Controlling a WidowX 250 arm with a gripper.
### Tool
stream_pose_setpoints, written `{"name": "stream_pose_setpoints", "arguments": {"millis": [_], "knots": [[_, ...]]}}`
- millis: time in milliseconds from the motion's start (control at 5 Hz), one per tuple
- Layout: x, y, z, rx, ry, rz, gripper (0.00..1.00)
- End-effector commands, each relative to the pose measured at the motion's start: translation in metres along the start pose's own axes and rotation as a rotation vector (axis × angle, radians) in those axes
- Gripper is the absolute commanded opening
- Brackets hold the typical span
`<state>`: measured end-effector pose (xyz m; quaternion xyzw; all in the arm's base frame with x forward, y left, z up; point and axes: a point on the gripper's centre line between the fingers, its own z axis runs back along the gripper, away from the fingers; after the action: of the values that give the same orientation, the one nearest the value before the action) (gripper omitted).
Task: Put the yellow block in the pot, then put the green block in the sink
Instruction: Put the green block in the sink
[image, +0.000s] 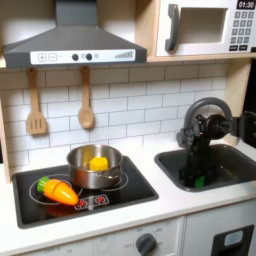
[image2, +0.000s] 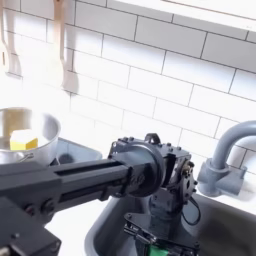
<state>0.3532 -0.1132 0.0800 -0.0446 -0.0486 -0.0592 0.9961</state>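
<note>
The steel pot (image: 78, 170) stands on the black stovetop, and the yellow block (image: 98, 161) lies inside it. In the second exterior view the pot (image2: 40, 125) and the yellow block (image2: 27, 143) show at the left edge. My gripper (image: 197, 180) points down into the dark grey sink (image: 235, 165), below the arched faucet (image2: 222, 165). The green block (image2: 150, 236) sits between its fingertips, low in the basin. In the first exterior view a bit of the green block (image: 203, 182) shows beside the gripper. My gripper (image2: 155, 232) looks shut on it.
An orange toy carrot (image: 58, 190) with a green top lies on the stovetop in front of the pot. Two wooden utensils (image: 86, 112) hang on the tiled wall. A microwave (image: 205, 28) sits above the sink, and a range hood (image: 70, 45) above the stove.
</note>
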Motion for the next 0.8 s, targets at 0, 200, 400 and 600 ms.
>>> {"name": "stream_pose_setpoints", "arguments": {"millis": [0,200,400,600], "knots": [[-0.001,-0.002,-0.002,-0.011,0.006,-0.026,1.00],[0.002,-0.001,0.004,-0.004,-0.012,-0.032,1.00],[0.001,0.000,0.007,-0.003,-0.012,-0.030,1.00],[0.000,0.000,0.014,-0.002,-0.022,-0.030,1.00]]}}
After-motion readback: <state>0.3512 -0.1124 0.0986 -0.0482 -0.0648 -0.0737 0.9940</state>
